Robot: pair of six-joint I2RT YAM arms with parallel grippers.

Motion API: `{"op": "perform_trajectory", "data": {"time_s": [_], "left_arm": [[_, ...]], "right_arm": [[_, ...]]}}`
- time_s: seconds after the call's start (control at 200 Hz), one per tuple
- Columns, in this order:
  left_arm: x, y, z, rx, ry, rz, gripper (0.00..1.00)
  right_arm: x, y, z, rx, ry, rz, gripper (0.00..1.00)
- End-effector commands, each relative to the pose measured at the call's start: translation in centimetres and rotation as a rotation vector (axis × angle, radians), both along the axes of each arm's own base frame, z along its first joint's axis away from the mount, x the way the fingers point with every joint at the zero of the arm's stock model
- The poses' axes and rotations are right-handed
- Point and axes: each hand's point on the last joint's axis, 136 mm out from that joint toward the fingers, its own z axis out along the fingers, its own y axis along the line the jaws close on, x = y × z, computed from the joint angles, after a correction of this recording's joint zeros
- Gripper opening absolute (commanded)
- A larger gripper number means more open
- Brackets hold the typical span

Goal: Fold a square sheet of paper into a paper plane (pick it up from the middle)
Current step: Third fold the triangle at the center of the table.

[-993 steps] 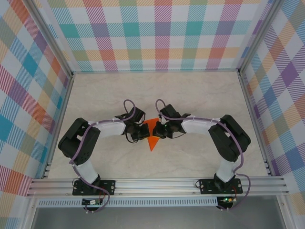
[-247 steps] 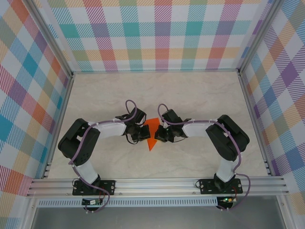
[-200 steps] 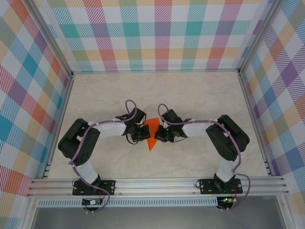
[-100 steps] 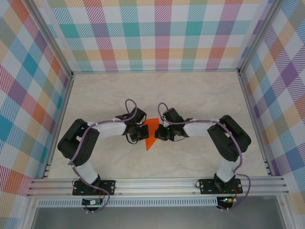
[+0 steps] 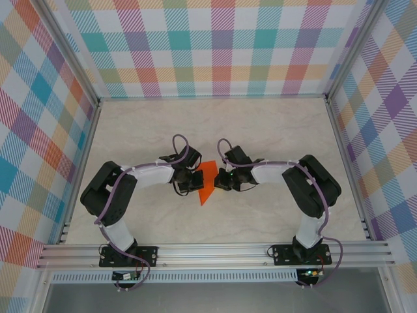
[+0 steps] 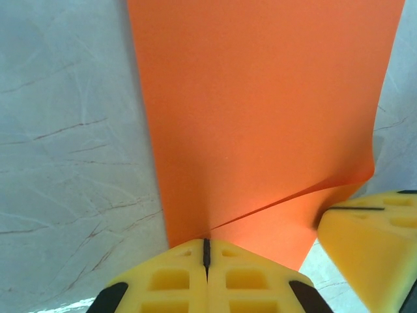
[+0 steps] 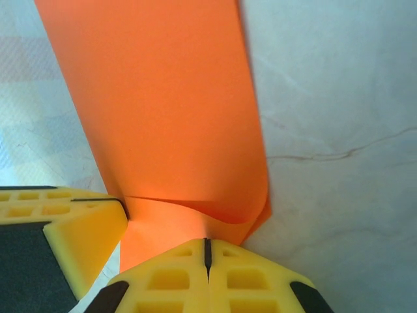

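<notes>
Top view: the thin, bright orange paper sheet (image 5: 207,184), folded into a narrow wedge, is held near the middle of the pale marbled table (image 5: 280,130) between the left gripper (image 5: 191,181) and the right gripper (image 5: 222,180). Its near tip has been swung slightly leftward.

Left wrist: the yellow jaws are pressed together on the sheet's edge.

Right wrist: the jaws are likewise pinched on a curling flap, so a wing fold is judged underway.

Two white-and-black arms (image 5: 146,173), looped purple cables (image 5: 177,141), black base plates (image 5: 128,255), yellow fingers (image 6: 166,280) with square recesses.

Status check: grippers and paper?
Left gripper shut on orange paper. Right gripper shut on it too. Paper partly folded, pointed. Grippers close together.
</notes>
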Motion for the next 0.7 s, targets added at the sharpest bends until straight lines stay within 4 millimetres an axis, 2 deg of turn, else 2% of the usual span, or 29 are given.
{"op": "perform_trajectory", "data": {"time_s": [0.0, 0.175, 0.33, 0.41, 0.545, 0.695], "left_arm": [[-2.1, 3.4, -3.3, 0.181, 0.083, 0.008, 0.00], [-2.2, 3.4, -3.6, 0.185, 0.086, 0.001, 0.00], [-2.0, 3.3, -3.5, 0.184, 0.078, -0.005, 0.00], [-1.8, 3.2, -3.5, 0.180, 0.067, -0.015, 0.00], [-1.4, 2.9, -3.3, 0.182, 0.043, -0.055, 0.00], [-0.6, 2.6, -2.8, 0.188, 0.007, -0.104, 0.00]], "right_arm": [[1.8, -1.6, 0.0, -0.063, -0.002, -0.093, 0.04], [3.2, -2.5, 0.9, -0.069, -0.009, -0.145, 0.03], [3.4, -1.2, 3.9, 0.041, -0.099, -0.094, 0.04], [2.9, -0.6, 4.7, 0.089, -0.112, -0.057, 0.04], [1.7, 0.9, 3.9, 0.132, -0.064, 0.017, 0.04], [1.5, 2.1, 2.7, 0.150, -0.008, 0.054, 0.04]]}}
